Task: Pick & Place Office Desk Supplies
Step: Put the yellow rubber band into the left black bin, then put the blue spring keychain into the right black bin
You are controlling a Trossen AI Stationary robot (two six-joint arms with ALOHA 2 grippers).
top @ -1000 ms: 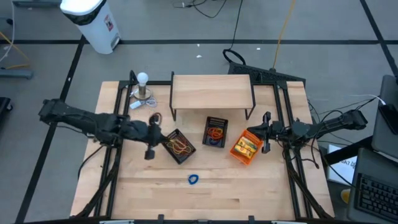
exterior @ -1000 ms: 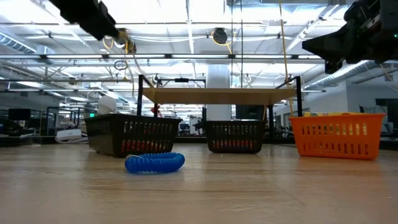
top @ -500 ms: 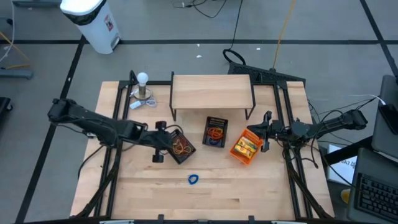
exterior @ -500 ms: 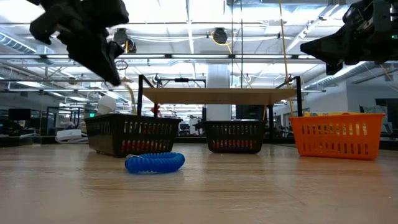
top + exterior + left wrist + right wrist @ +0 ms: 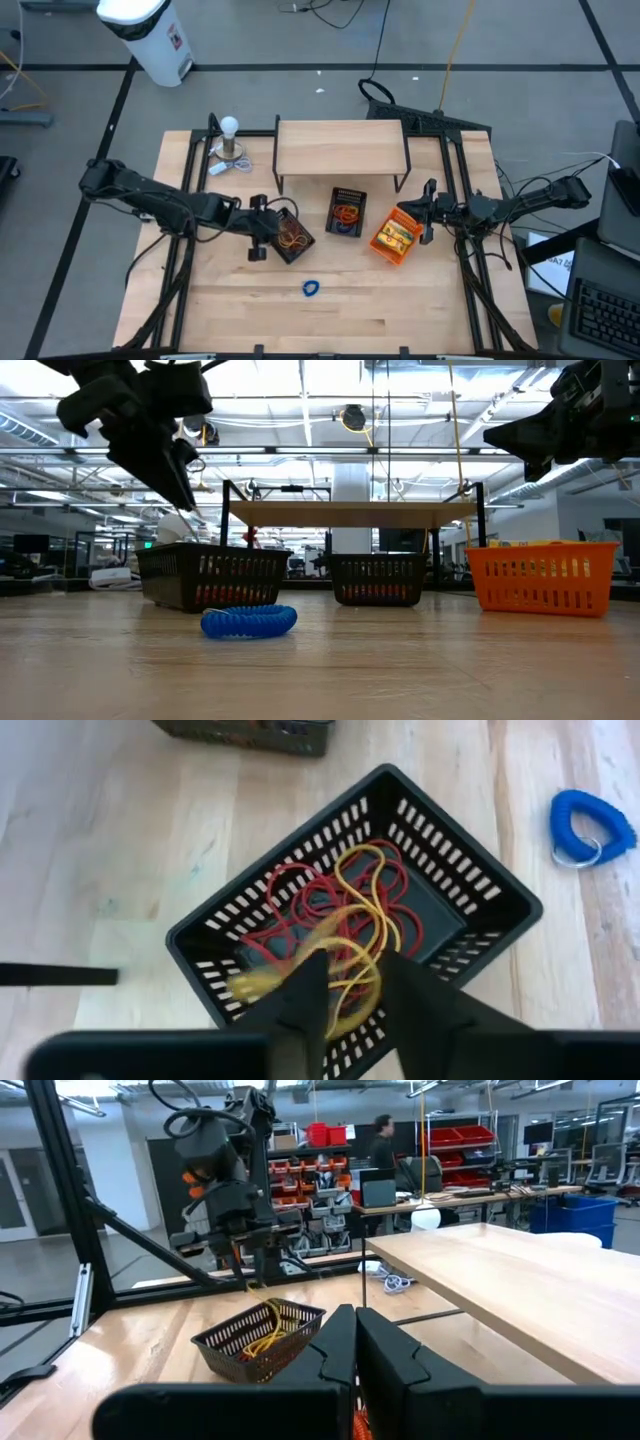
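Observation:
My left gripper (image 5: pixel 352 965) hovers over the left black mesh tray (image 5: pixel 292 238), pointing steeply down with its fingers apart. The tray holds red, orange and yellow rubber bands (image 5: pixel 345 915). A blurred yellow band (image 5: pixel 268 980) shows just under the fingertips, and in the right wrist view a yellow strand (image 5: pixel 262 1302) runs from that gripper (image 5: pixel 250 1255) down into the tray. A blue coil loop (image 5: pixel 311 289) lies on the table nearer the front edge. My right gripper (image 5: pixel 355 1330) waits shut at the right, beside the orange tray (image 5: pixel 394 236). My left gripper comes at the tray from above, slanting down. The blurred yellow band (image 5: pixel 300 970) lies close beside its fingertips and reaches down into the tray. Whether a finger touches the band, I cannot tell.
A second black mesh tray (image 5: pixel 347 212) with bands stands mid-table. A wooden shelf (image 5: pixel 340 148) spans the back. A white ball on a small stand (image 5: pixel 230 140) sits at the back left. The front half of the table (image 5: pixel 400 310) is mostly bare wood.
My left gripper has moved down, stopping over the left black tray, and has tipped more steeply downward. Over the last half second it has stayed nearly in place.

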